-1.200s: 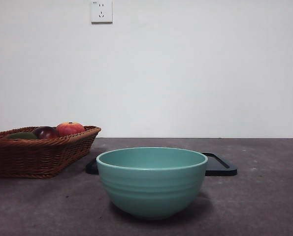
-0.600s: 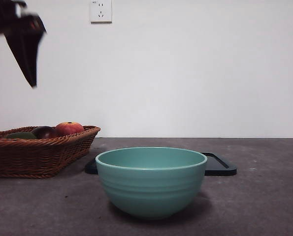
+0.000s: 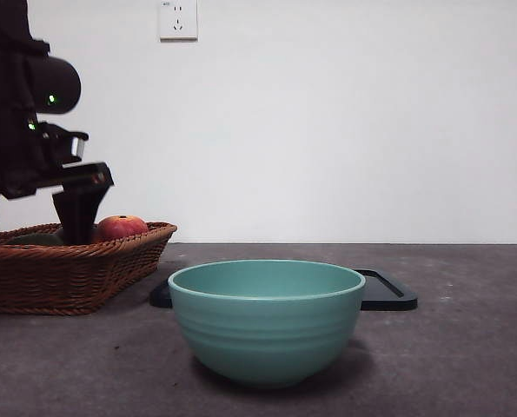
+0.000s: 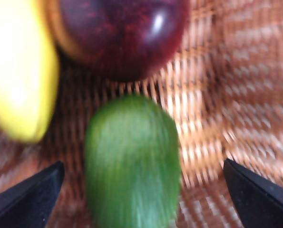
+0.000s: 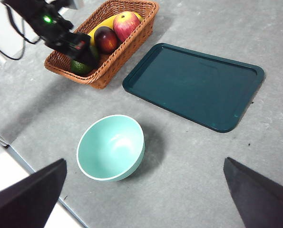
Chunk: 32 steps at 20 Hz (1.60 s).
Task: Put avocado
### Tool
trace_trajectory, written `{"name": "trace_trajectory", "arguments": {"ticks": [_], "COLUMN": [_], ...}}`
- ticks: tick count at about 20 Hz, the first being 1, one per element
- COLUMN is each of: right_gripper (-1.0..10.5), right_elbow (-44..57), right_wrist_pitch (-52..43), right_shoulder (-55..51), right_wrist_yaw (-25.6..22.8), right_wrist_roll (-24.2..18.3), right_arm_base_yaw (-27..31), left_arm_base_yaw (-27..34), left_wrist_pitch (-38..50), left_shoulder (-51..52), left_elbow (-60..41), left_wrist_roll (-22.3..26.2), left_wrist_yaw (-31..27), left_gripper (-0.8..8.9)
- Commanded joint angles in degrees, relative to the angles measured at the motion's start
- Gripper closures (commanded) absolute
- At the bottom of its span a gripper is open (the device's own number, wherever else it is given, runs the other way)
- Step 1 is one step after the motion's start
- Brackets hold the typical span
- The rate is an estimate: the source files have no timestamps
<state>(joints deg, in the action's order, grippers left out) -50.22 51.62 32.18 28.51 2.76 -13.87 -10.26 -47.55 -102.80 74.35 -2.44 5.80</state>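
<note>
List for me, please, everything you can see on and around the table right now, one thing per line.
avocado: one, green, in the basket, between the left gripper's open jaws, not yet touched
dark fruit: one, maroon, in the basket beside the avocado
yellow fruit: one, yellow, in the basket
red-orange fruit: one, in the basket
basket: one, brown wicker, on the table
bowl: one, pale teal, empty, on the table
tray: one, dark teal, empty, behind the bowl, right of the basket
wall socket: one, white
left gripper: open, down in the basket
right gripper: open, high above the table
</note>
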Motion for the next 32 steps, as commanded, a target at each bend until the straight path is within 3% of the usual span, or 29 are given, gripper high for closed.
{"name": "trace_trajectory", "arguments": {"ticks": [1,4,7,8,15,19,26,32], "right_gripper": [3.7,3.7,3.7,3.7,3.7,3.7,3.7,3.7], "right_elbow": [-1.1,-1.1,-1.1,-1.1,-1.1,-1.1,-1.1,-1.1], "right_wrist_pitch": [-0.5,-0.5,-0.5,-0.5,-0.6,-0.6,-0.6,-0.6], "right_shoulder": [0.2,0.2,0.2,0.2,0.2,0.2,0.2,0.2], "right_wrist_yaw": [0.0,0.0,0.0,0.0,0.0,0.0,0.0,0.0], "right_wrist_roll": [-0.6,-0.6,-0.6,-0.6,-0.6,-0.6,-0.6,-0.7], "right_arm_base_yaw": [-0.3,-0.3,-0.3,-0.3,-0.3,-0.3,-0.3,-0.3], "left_arm_base_yaw": [-0.1,0.1,0.1,0.1,-0.5,-4.7,-21.0,-34.3], "left_wrist_pitch": [1.4,2.0,2.0,1.7,-7.7,-12.5,-18.1,-12.7], "left_shoulder": [-2.3,-3.7,-3.8,-3.7,-0.7,6.8,14.8,12.0], "left_elbow": [1.3,1.3,1.4,1.7,8.1,8.4,8.4,8.3], "left_wrist_roll": [-0.1,-1.3,-1.6,-1.5,-1.9,-3.5,-9.0,-12.8], "left_wrist_yaw": [-0.3,-0.3,-0.3,-0.3,-0.2,-0.2,2.4,2.4], "left_gripper": [2.3,3.51,6.66,7.31,7.41,7.41,7.42,7.41]}}
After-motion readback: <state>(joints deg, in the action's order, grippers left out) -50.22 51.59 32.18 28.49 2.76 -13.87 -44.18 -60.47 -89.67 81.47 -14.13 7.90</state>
